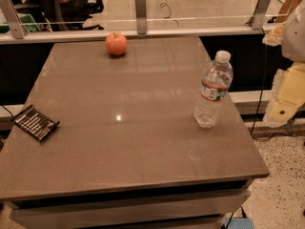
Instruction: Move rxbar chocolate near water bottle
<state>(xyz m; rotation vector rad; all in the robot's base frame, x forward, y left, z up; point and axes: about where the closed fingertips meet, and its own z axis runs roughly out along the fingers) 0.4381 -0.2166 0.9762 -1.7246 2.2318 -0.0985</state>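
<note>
The rxbar chocolate (35,122), a flat black wrapper with white print, lies at the left edge of the brown table (128,142), slightly overhanging it. The water bottle (213,90), clear with a white cap and a white-and-red label, stands upright at the right side of the table. The two are far apart, almost the table's width. My white and yellow gripper shows at the right edge, beyond the table and to the right of the bottle.
An orange-red apple (116,44) sits at the table's far edge, middle left. A glass railing with metal posts (140,11) runs behind the table. The floor shows at the right, past the table's edge.
</note>
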